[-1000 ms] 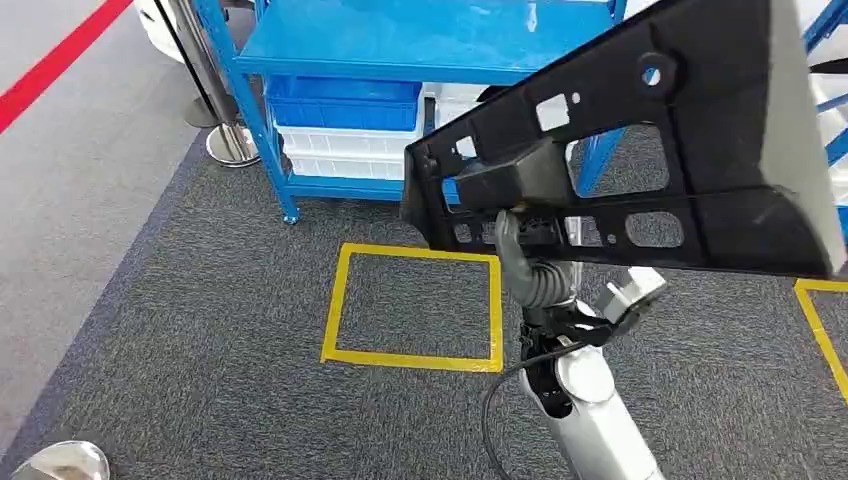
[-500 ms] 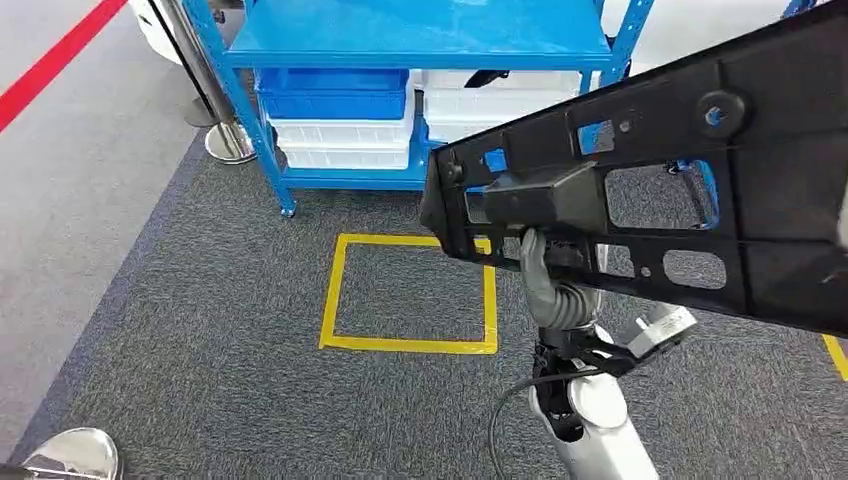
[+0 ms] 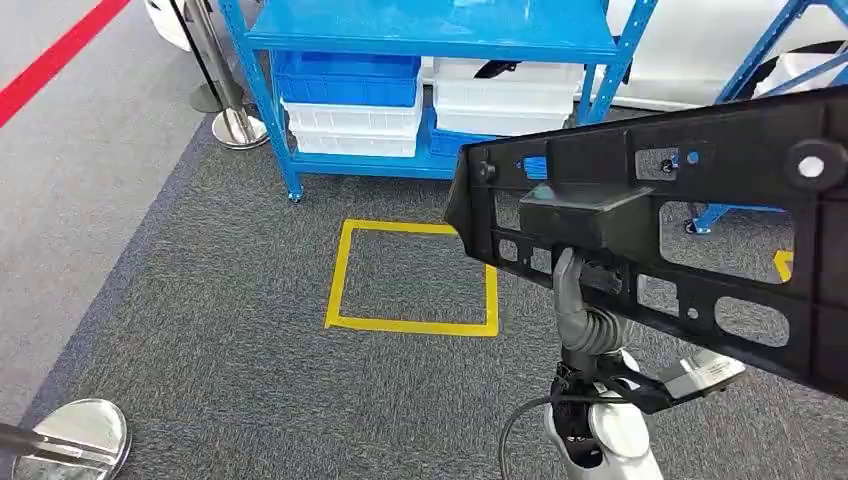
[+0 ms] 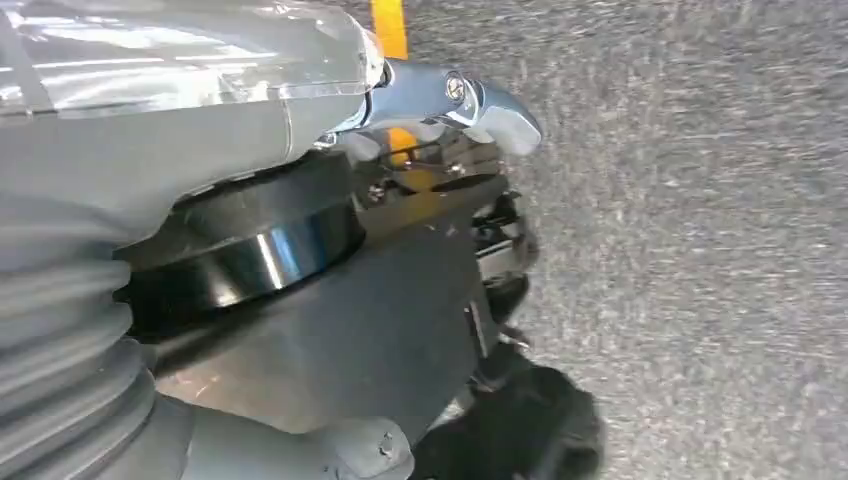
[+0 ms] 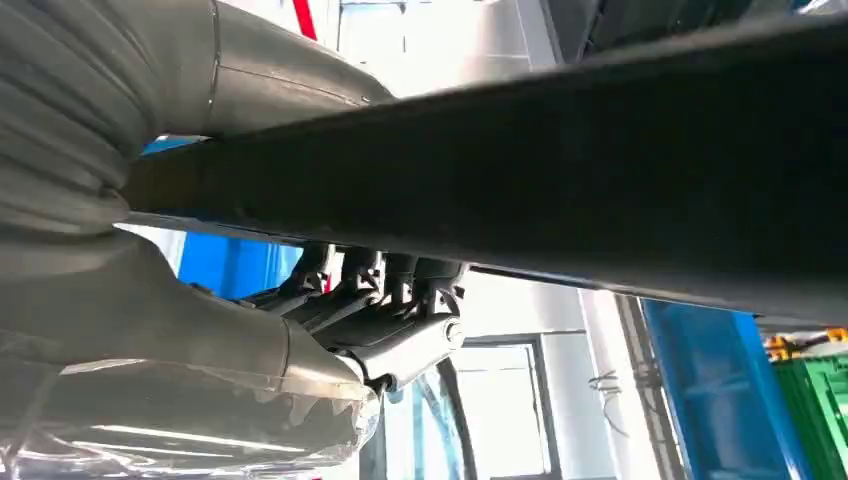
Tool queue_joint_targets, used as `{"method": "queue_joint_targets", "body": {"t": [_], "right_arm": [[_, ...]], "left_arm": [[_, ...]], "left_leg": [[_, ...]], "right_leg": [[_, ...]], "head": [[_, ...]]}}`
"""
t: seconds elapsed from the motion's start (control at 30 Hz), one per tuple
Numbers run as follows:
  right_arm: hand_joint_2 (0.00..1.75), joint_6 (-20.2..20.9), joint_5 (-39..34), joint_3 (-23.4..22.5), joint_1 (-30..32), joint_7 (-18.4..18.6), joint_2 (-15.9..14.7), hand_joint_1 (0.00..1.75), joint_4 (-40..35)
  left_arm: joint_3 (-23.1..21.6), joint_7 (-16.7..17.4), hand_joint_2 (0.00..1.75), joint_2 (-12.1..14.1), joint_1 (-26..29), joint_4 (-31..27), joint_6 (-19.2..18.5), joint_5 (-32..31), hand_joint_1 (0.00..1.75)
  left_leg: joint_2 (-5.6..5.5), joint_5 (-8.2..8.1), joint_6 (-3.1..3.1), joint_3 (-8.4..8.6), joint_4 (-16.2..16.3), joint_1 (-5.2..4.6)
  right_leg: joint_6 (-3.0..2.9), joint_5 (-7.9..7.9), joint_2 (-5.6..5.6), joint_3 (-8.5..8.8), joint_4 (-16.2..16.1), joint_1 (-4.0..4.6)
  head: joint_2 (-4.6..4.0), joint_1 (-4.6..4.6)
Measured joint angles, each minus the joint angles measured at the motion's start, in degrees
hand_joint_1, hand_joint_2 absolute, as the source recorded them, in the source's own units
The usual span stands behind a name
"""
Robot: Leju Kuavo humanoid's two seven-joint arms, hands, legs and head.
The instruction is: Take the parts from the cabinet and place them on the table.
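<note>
1. A blue rack (image 3: 430,40) stands on grey carpet (image 3: 200,330), with blue and white bins (image 3: 350,105) on its low shelf.
2. The black part (image 3: 700,230) is held up in the air, well off the carpet, in front of the rack and tilted; the head view shows its cut-out holes, the right wrist view its thin edge (image 5: 560,170).
3. A yellow tape square (image 3: 415,275) lies on the carpet below the part.
4. The right hand (image 5: 370,310) grips the part, dark fingers (image 5: 400,275) curled against its underside.
5. The left hand (image 4: 430,340) hangs over carpet; whether its fingers are spread or curled, I cannot tell.
6. A chrome post base (image 3: 75,440) sits near the corner.
</note>
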Motion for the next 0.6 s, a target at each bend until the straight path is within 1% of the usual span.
{"method": "queue_joint_targets", "body": {"t": [0.03,0.07,0.1,0.13,0.17,0.2,0.23,0.27,0.3,0.33,0.37,0.4,0.43,0.47,0.5,0.53,0.57,0.6], "right_arm": [[1.75,0.02,0.00,-0.11,0.00,0.00,0.00,1.75,-0.22],[1.75,0.04,-0.02,-0.17,-0.03,0.00,0.04,1.75,-0.37],[1.75,0.04,0.00,-0.20,0.06,-0.04,0.15,1.75,-0.61],[1.75,0.07,0.00,-0.22,0.14,-0.04,0.15,1.75,-0.63],[1.75,0.07,0.00,-0.22,0.09,-0.09,0.15,1.75,-0.63],[1.75,0.11,0.00,-0.24,0.24,-0.07,0.18,1.75,-0.63],[1.75,0.18,0.22,-0.24,0.29,-0.04,0.30,1.75,-0.59],[1.75,0.17,0.75,-0.24,0.19,-0.02,0.39,1.75,-0.57],[1.75,0.13,1.20,-0.22,0.16,-0.02,0.66,1.75,-0.48],[1.75,0.02,1.58,-0.24,0.14,-0.02,0.90,1.75,-0.35],[1.75,-0.04,1.81,-0.24,0.15,-0.02,1.07,1.75,-0.20],[1.75,-0.07,1.90,-0.22,0.16,-0.02,1.11,1.75,-0.05],[1.75,-0.11,1.90,-0.22,0.17,-0.02,1.18,1.75,0.04],[1.75,-0.13,1.90,-0.24,0.17,-0.02,1.25,1.75,0.09],[1.75,-0.22,1.90,-0.22,0.19,-0.02,1.27,1.75,0.11],[1.75,-0.50,1.92,-0.24,0.27,-0.11,1.27,1.75,0.09],[1.75,-0.79,1.92,-0.22,0.35,-0.20,1.27,1.75,0.02],[1.75,-0.83,1.92,-0.24,0.44,-0.28,1.29,1.75,-0.04]], "left_arm": [[0.00,0.00,1.75,0.00,-0.02,0.00,0.00,-0.02,0.00],[0.00,0.00,1.75,0.00,-0.05,0.00,0.00,-0.04,0.00],[0.00,0.00,1.75,0.00,-0.05,0.00,0.02,-0.07,0.00],[0.00,0.00,1.75,0.02,-0.02,0.00,0.11,-0.11,0.00],[0.00,0.00,1.75,0.07,-0.03,0.00,0.15,-0.13,0.00],[0.00,0.02,1.75,0.07,-0.01,0.00,0.15,-0.24,0.00],[0.00,0.02,1.75,0.20,0.00,0.00,-0.28,-0.68,0.00],[-0.09,0.02,1.75,0.48,0.01,0.00,-1.10,-1.14,0.00],[-0.26,-0.07,1.75,1.03,-0.04,0.00,-2.65,-1.47,0.00],[-0.44,-0.13,1.75,1.62,-0.06,0.00,-3.87,-1.66,0.00],[-0.57,-0.18,1.75,2.08,-0.04,0.00,-4.64,-1.68,0.00],[-0.63,-0.17,1.75,2.36,-0.02,0.00,-4.90,-1.79,0.00],[-0.81,-0.18,1.75,2.62,0.02,0.00,-5.03,-1.84,0.00],[-0.98,-0.17,1.75,2.78,0.09,0.00,-4.94,-1.86,0.00],[-1.12,-0.15,1.75,2.82,0.09,0.00,-4.41,-1.84,0.00],[-1.14,-0.07,1.75,2.73,0.12,0.00,-3.09,-1.60,0.00],[-1.14,0.04,1.75,2.34,0.03,0.00,-1.95,-1.40,0.00],[-1.14,0.11,1.75,1.99,-0.06,0.00,-1.37,-1.18,0.00]], "left_leg": [[-0.03,0.27,-0.22,-0.66,0.46,0.00],[-0.06,0.55,-0.52,-1.20,0.68,-0.10],[-0.08,0.89,-0.78,-1.36,0.88,-0.20],[-0.07,1.38,-1.12,-1.35,0.77,-0.20],[-0.05,1.75,-1.35,-1.52,0.67,-0.14],[-0.10,2.37,-1.69,-1.71,0.58,-0.21],[-0.25,1.93,-2.09,-2.09,0.86,-0.17],[-0.41,-0.56,-2.54,-2.89,2.30,-0.06],[-0.40,-4.11,-2.86,-3.93,5.58,0.01],[-0.40,-7.48,-3.14,-5.05,10.01,0.11],[-0.40,-9.93,-3.35,-5.99,14.45,0.14],[-0.40,-10.62,-3.43,-6.29,17.33,0.15],[-0.40,-9.48,-3.45,-5.56,18.31,0.17],[-0.40,-7.35,-3.37,-3.83,16.88,0.19],[-0.40,-5.02,-3.17,-0.95,13.35,0.18],[-0.43,-3.74,-2.78,2.83,8.36,0.17],[-0.48,-5.04,-2.25,6.77,2.89,0.11],[-0.48,-6.79,-1.92,9.58,-1.66,-0.23]], "right_leg": [[-0.30,0.37,0.01,3.88,-5.32,0.08],[-0.71,-2.01,0.02,6.02,-9.03,0.34],[-0.81,-2.18,0.04,6.77,-10.79,0.64],[-0.94,-1.85,0.09,6.29,-10.66,0.74],[-1.08,-1.75,0.08,6.21,-10.72,0.79],[-1.61,-1.19,0.01,5.80,-10.71,0.72],[-2.17,-0.46,-0.30,5.29,-11.05,0.22],[-2.60,0.11,-0.40,4.65,-11.04,0.21],[-3.02,0.70,-0.49,3.92,-11.03,0.22],[-3.12,1.32,-0.52,3.11,-11.01,0.26],[-3.14,2.02,-0.53,2.18,-10.94,0.31],[-3.11,2.63,-0.52,1.33,-10.85,0.33],[-3.06,3.31,-0.53,0.30,-10.72,0.33],[-2.99,3.88,-0.53,-0.58,-10.58,0.34],[-2.84,4.48,-0.51,-1.43,-10.43,0.34],[-2.68,5.11,-0.46,-2.09,-10.41,0.40],[-2.49,5.70,-0.47,-2.44,-10.33,0.39],[-2.07,6.10,-0.47,-2.80,-10.30,0.61]], "head": [[0.00,0.00],[0.00,-0.02],[0.00,-0.11],[0.00,-0.04],[0.00,0.04],[0.00,-0.05],[0.00,0.02],[0.00,0.00],[0.00,-0.28],[0.00,-0.26],[0.00,-0.29],[0.00,-0.28],[0.00,-0.28],[0.00,-0.28],[0.00,-0.31],[0.00,-0.33],[0.00,-0.28],[-0.02,-0.26]]}}
